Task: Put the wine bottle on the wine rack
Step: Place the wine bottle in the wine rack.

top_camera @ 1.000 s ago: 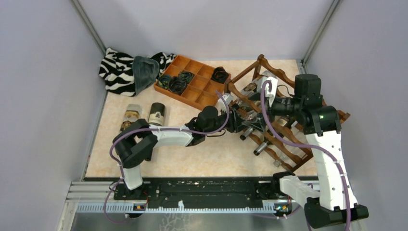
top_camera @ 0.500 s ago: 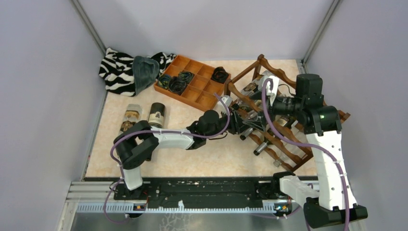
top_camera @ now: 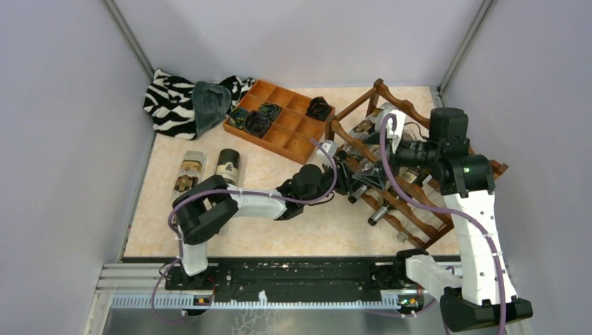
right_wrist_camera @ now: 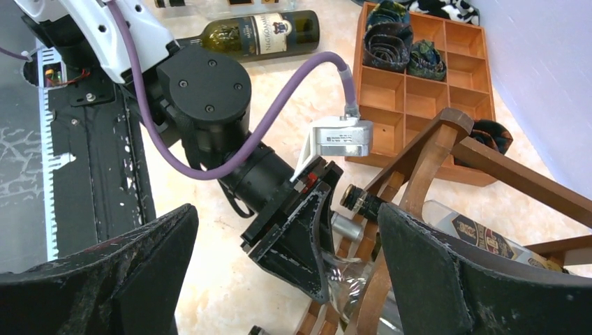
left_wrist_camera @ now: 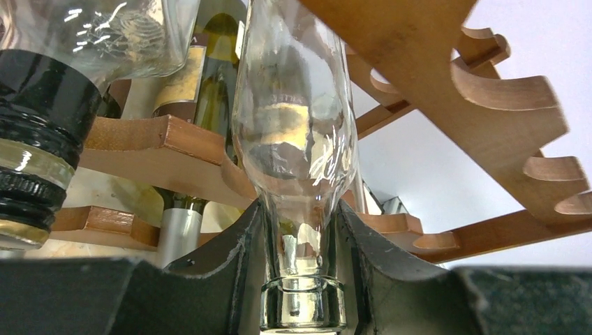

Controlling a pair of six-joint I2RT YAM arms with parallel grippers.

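Note:
A clear glass wine bottle [left_wrist_camera: 297, 132] points body-first into the wine rack [left_wrist_camera: 447, 77], lying between its scalloped wooden rails. My left gripper [left_wrist_camera: 299, 216] is shut on the bottle's neck just above the lip. In the top view the left gripper [top_camera: 347, 172] is at the rack's [top_camera: 426, 209] left side. My right gripper [right_wrist_camera: 286, 223] hangs open above the rack's top edge [right_wrist_camera: 426, 150], looking down on the left gripper and the clear bottle [right_wrist_camera: 342, 279], with nothing held between its fingers.
Other bottles lie in the rack, one with a black cap [left_wrist_camera: 35, 132] and one green [left_wrist_camera: 209, 84]. Two bottles [top_camera: 190, 171] [top_camera: 227, 166] lie on the table at the left. An orange-brown compartment tray [top_camera: 290, 132] and a zebra-striped cloth [top_camera: 167, 101] sit at the back.
My left gripper has barely moved, keeping the clear bottle between the rails. The right arm has stayed in place.

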